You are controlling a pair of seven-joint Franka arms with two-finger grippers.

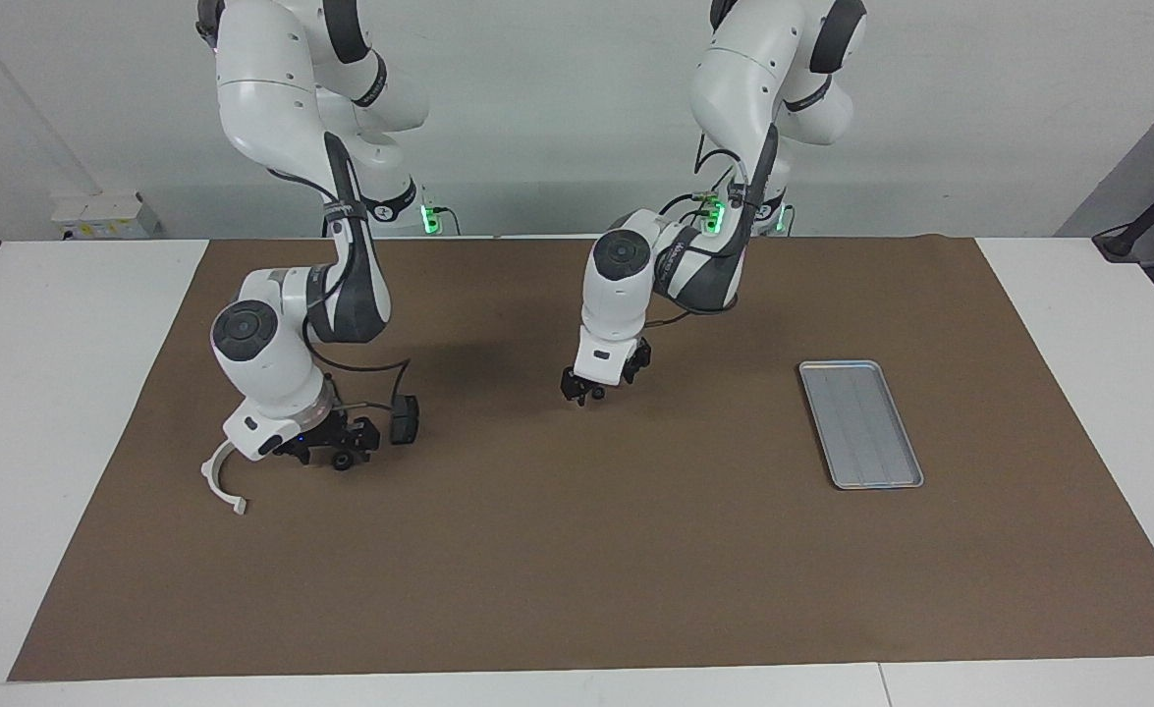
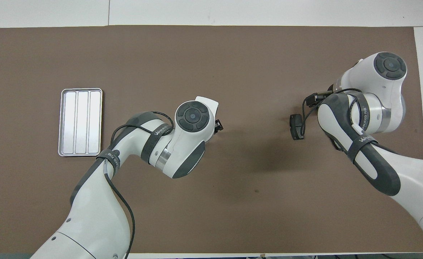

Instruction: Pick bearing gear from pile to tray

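Okay, the right gripper (image 1: 329,450) is hanging low over the pile at the right arm's end of the mat (image 1: 577,570), jaws released and gripping nothing. The bearing gear (image 1: 343,460), a small black round piece, is lying on the mat right at its fingertips; I cannot tell if they are touching it. A dark plate (image 1: 403,419) is sitting just beside, toward the table's middle, and the white bracket (image 1: 221,481) is lying at the pile's outer edge. The left gripper (image 1: 584,391) is hovering low over the middle of the mat, jaws also released, empty as far as I can see. The tray (image 1: 837,366) is lying empty, well apart, at the left arm's end. Judging the step as the grasp: the right fingers should be straddling the gear squarely before closing, keeping clear of the plate and the gripper's cable. The piece is round, so an off-centre pinch is probably rolling it away. The tray looks too distant for this arm, so a handover is likely.
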